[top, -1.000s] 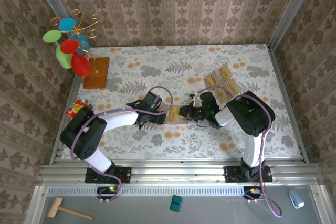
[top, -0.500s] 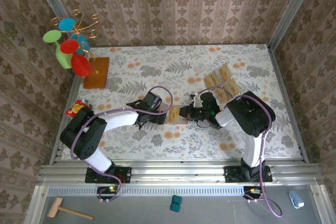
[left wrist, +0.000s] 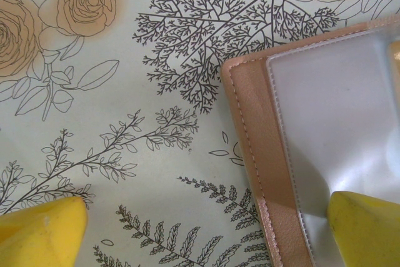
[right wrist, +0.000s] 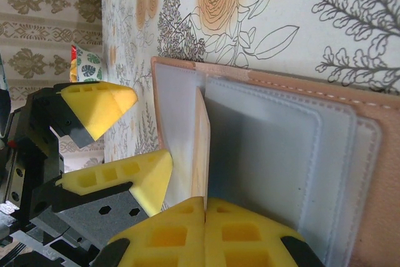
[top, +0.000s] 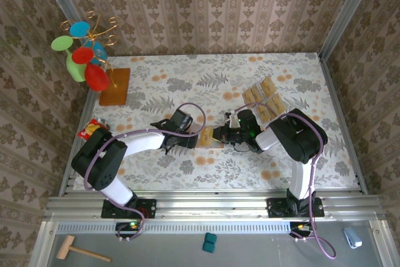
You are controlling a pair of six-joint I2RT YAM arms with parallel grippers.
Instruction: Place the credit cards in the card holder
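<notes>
two arms met over the card holder (top: 210, 137), just left of middle on the flowered table (top: 294, 73) in the top view.

left side: you had the left gripper (left wrist: 206, 220) spread wide, holding nothing. in its wrist view one yellow fingertip (left wrist: 44, 232) sat at lower left over bare cloth. the other sat at lower right, over the holder's clear window pocket (left wrist: 337, 110). whether it pressed the plastic, could not tell. the holder's tan stitched edge ran down the middle right of that frame.

right side: you had the right gripper (right wrist: 205, 214) pinched tight on one credit card (right wrist: 200, 145). in the right wrist view the card stood on edge, rising from the closed yellow fingers at bottom centre. its far end lay at the seam between a clear flap on the left and the stacked pockets (right wrist: 269, 154) on the right. how far in it sat, could not tell. the left gripper's two fingers showed at the left of that frame, apart, the nearer one just beside the holder's left edge.

several more credit cards (top: 262, 99) lay grouped at the upper right of the table, near the right arm and apart from the holder. wooden board (top: 115, 87) at the table's upper left corner, well apart from both grippers, with a coloured ornament (top: 81, 51) above it.
</notes>
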